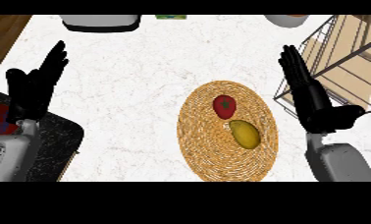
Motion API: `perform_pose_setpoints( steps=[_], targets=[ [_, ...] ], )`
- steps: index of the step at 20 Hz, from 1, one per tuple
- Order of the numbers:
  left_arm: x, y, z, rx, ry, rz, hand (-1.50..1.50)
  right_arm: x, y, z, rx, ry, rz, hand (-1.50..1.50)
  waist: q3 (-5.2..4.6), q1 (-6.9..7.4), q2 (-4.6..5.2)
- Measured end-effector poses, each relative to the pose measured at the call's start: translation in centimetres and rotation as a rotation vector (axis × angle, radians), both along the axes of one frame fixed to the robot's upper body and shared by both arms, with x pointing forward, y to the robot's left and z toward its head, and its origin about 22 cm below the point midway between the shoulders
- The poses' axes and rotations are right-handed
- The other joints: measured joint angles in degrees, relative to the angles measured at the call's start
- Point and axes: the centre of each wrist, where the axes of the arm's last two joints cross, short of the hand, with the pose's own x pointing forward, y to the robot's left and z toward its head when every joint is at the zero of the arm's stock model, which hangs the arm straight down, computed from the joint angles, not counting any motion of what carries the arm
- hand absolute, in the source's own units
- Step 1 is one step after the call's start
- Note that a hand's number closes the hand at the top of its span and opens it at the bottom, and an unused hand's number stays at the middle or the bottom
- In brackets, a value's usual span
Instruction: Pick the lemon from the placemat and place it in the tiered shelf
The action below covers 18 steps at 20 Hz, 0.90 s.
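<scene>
A yellow lemon lies on the round woven placemat, just below a red tomato. The wire tiered shelf with wooden boards stands at the right edge. My right hand is open, fingers straight and pointing up, between the placemat and the shelf's left side, touching neither fruit. At the left edge my left hand rests open with its fingers up, far from the placemat.
A grey-white appliance sits at the back left, a green item at the back middle, and a white bowl at the back right. A dark speckled surface lies at the lower left on the counter.
</scene>
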Motion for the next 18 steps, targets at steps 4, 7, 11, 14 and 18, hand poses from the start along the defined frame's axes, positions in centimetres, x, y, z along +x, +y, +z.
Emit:
perform_pose_setpoints(
  steps=[4,7,11,14,18],
  targets=[
    [0.0,-2.3,-0.8,-0.029,-0.027,-0.055,0.0,1.4,-0.6,1.1,-0.013,0.038,0.158,-1.5,0.19,0.2,-0.24],
    [0.0,-4.4,-1.2,-0.06,-0.062,-0.11,0.0,2.1,-0.1,0.6,0.102,0.106,0.282,1.5,0.69,0.46,0.42],
    [-0.2,-5.8,-1.8,-0.092,-0.061,-0.152,0.0,2.1,-1.6,0.2,-0.09,0.102,0.202,1.5,0.1,0.36,0.23],
    [-0.8,-7.1,-2.8,-0.107,-0.063,-0.186,0.0,1.9,-0.9,-2.1,-0.15,0.027,0.118,-1.5,-0.26,1.13,-0.31],
    [-1.5,-7.9,-3.8,-0.126,-0.064,-0.197,0.0,2.1,-1.4,-4.1,-0.066,-0.088,0.085,-1.5,-0.61,1.71,-0.91]
  ],
)
